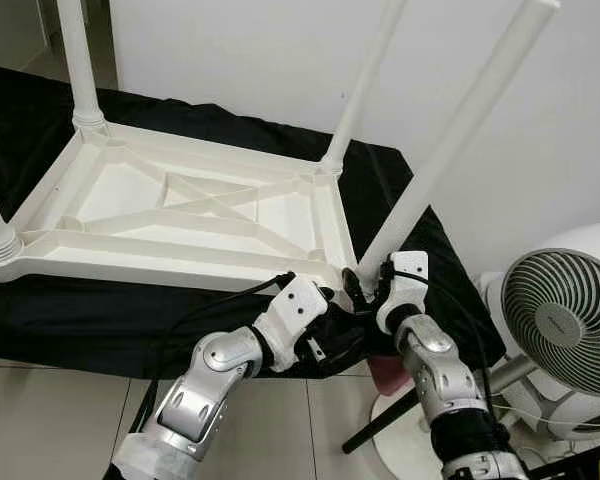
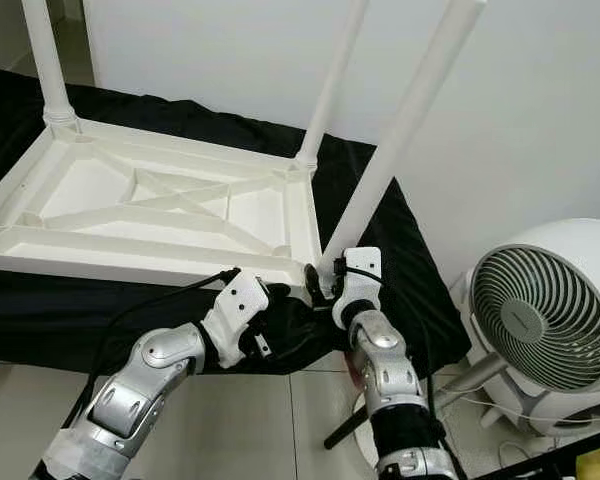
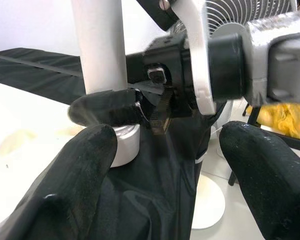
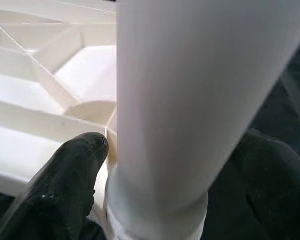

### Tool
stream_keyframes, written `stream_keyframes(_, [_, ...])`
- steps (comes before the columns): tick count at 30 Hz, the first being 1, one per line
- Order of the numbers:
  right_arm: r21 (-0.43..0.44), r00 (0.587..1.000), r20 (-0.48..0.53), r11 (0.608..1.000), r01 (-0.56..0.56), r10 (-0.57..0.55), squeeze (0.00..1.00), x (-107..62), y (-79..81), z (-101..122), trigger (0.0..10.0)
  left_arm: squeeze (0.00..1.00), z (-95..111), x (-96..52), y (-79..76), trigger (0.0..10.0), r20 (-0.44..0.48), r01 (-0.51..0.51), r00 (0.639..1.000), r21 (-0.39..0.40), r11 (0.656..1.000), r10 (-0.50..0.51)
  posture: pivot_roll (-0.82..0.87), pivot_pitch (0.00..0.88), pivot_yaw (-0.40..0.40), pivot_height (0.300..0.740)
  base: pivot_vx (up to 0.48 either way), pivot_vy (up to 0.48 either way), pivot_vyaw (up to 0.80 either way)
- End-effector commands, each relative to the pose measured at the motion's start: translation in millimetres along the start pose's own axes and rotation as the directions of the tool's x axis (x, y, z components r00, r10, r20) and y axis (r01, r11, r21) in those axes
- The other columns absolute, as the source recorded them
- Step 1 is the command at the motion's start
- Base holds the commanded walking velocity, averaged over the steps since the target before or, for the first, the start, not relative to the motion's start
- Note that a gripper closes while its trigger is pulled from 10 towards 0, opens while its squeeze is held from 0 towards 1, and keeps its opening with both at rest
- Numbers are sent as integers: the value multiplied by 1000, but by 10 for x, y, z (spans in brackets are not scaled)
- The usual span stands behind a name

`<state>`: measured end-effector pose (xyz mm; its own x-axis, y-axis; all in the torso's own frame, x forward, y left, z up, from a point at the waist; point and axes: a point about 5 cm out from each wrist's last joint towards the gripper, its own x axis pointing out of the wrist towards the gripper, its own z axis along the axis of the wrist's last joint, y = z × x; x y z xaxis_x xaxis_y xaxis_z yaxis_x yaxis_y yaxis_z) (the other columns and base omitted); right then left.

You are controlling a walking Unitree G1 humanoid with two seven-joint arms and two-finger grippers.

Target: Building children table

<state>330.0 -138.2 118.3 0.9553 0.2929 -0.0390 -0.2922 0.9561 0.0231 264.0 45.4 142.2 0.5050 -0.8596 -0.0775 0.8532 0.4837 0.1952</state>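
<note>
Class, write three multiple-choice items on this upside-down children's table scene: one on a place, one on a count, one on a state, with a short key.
1. Where is the right gripper?
A. at the base of the near-right leg
B. on the fan
C. on the floor

2. How many legs stand up from the table?
A. two
B. three
C. four

3. How is the left gripper?
A. shut on the leg
C. shut on the black cloth
B. open, holding nothing

Key: 1 A, its fingers sit either side of that leg at its socket. 2 C, one leg rises at each corner. 3 B, the left wrist view shows its fingers apart with nothing between.
</note>
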Motion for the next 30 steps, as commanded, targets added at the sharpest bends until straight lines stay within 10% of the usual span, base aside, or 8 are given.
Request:
stream_keyframes(1, [-5,999,0,999,-41,41,0,1,-77,-9,10000,0,32,29,-7,10000,12,13,1000,10,1000,-13,126,0,-210,740,0,0,0])
stream_keyframes(9, [-83,969,-37,965,-247,245,0,102,-74,16,10000,0,50,34,-1,10000,16,13,1000,16,1000,-13,127,0,-206,740,0,0,0])
stream_keyframes(10, [-110,958,-49,951,-287,284,0,122,-59,1,0,0,58,35,-2,10000,17,13,1000,18,1000,-14,126,0,-202,740,0,0,0])
stream_keyframes(25, [-90,927,-116,925,-368,357,0,113,-125,-162,0,0,89,38,21,10000,27,-11,1000,11,1000,11,133,0,-213,740,0,0,0])
stream_keyframes(26, [-77,927,-107,926,-369,360,0,109,-125,-158,1804,0,90,40,19,10000,27,-11,1000,10,1000,10,130,0,-213,740,0,0,0])
stream_keyframes(27, [-80,933,-106,933,-352,343,0,110,-134,-156,10000,0,89,45,17,10000,28,-10,1000,10,1000,9,126,0,-213,740,0,0,0])
stream_keyframes(30, [-63,954,-83,954,-292,287,0,126,-154,-128,10000,0,88,52,12,10000,28,-5,1000,7,1000,5,123,0,-212,740,0,0,0])
